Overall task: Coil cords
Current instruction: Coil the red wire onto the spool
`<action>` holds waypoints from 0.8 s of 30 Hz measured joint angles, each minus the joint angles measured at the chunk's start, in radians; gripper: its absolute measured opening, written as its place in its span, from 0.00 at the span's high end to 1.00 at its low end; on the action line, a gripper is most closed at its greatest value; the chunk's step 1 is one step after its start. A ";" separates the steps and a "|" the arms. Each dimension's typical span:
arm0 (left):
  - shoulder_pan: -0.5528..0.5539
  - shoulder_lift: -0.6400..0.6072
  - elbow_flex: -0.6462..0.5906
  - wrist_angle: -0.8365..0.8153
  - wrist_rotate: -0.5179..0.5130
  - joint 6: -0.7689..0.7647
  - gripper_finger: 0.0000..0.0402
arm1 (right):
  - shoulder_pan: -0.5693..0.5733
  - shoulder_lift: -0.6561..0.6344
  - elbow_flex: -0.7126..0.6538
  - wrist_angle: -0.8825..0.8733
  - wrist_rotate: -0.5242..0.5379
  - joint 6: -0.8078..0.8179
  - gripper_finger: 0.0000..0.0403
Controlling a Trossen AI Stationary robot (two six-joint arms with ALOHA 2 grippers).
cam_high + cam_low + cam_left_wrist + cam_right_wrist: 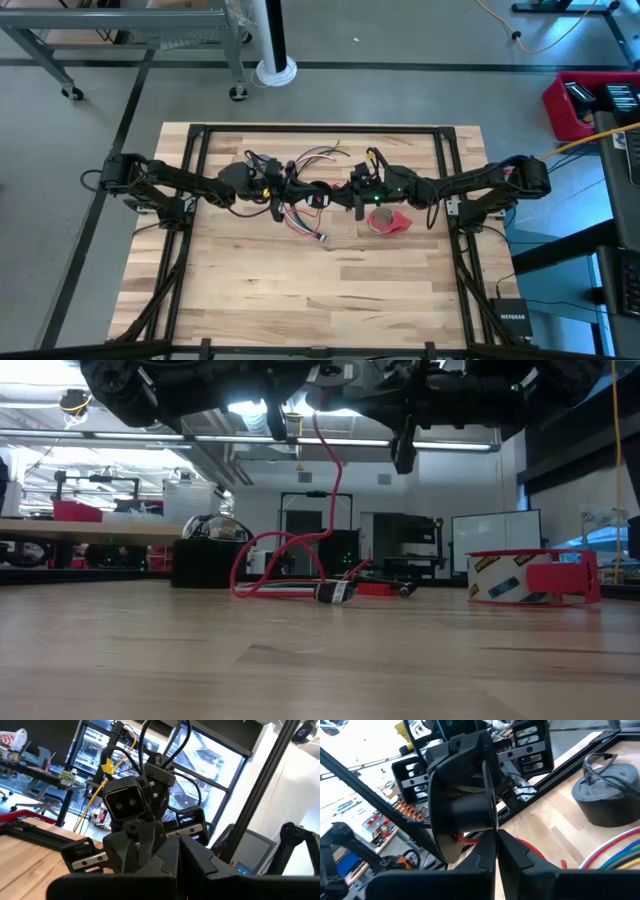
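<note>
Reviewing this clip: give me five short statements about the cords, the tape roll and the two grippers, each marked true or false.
1. The left gripper and right gripper meet above the table's middle. True.
2. The whole wire bundle lies flat on the table. False: a red strand rises up to the grippers.
3. The red tape roll sits under the right arm. True.
4. The left gripper is wide open. False: it is shut.
5. The bundle's plug end rests on the wood. True.
</note>
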 joint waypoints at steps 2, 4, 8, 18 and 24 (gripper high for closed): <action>0.002 0.000 0.000 -0.001 0.000 0.013 0.98 | 0.000 0.000 0.000 -0.003 0.006 0.000 0.98; 0.008 0.000 0.000 0.010 0.002 0.032 0.96 | 0.000 0.000 0.000 -0.002 0.006 0.001 0.99; 0.033 0.000 -0.001 0.046 0.010 0.072 0.89 | 0.000 -0.002 0.002 0.010 0.017 0.007 0.99; 0.109 -0.002 -0.002 0.145 0.010 0.160 0.67 | -0.001 -0.010 0.002 -0.008 0.096 0.007 0.99; 0.143 -0.004 -0.002 0.174 0.008 0.164 0.66 | -0.001 -0.115 0.002 -0.143 0.258 -0.040 0.99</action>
